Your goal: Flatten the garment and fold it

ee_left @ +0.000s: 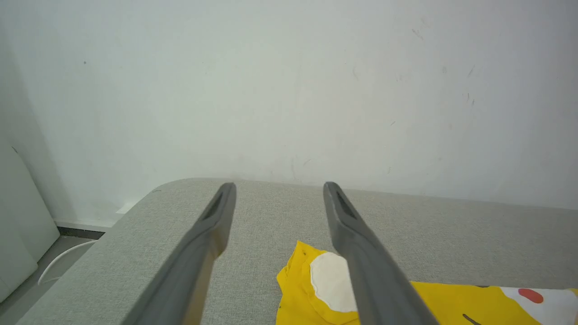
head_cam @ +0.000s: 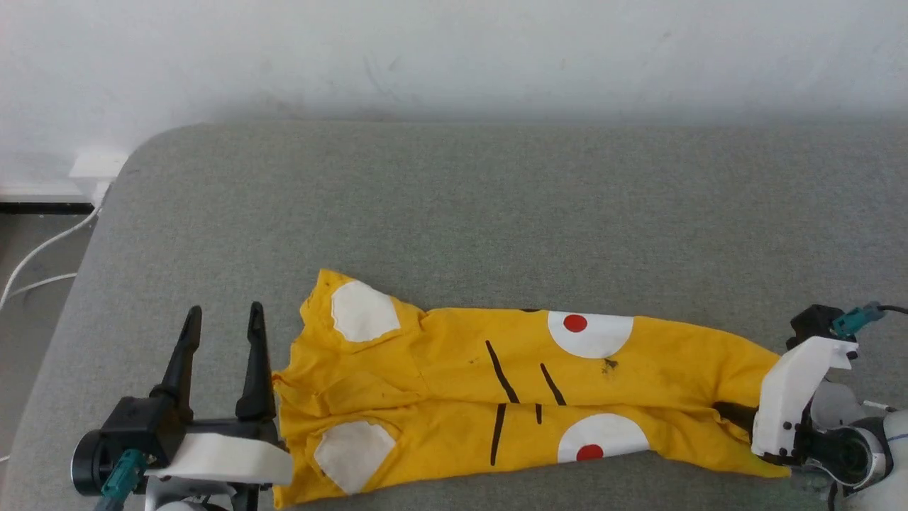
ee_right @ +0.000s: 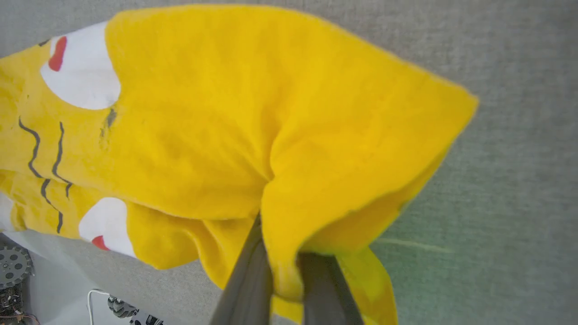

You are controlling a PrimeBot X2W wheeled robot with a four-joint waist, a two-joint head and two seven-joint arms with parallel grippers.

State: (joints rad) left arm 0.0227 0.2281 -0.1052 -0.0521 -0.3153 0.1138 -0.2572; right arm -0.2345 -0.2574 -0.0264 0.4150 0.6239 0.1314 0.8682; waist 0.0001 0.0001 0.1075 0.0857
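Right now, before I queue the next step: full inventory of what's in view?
garment: 1, yellow with white ovals, red dots and black lines; lies stretched left to right on the near part of the surface
surface: 1, grey fabric; under the garment, reaching back to the wall
wall: 1, white, scuffed; behind the surface
cable: 1, white; on the floor at far left
box: 1, white; low on the wall at far left
left tool: 1, dark fingers, open; beside the garment's left end, holding nothing
right tool: 1, dark fingers, shut on the garment's right end
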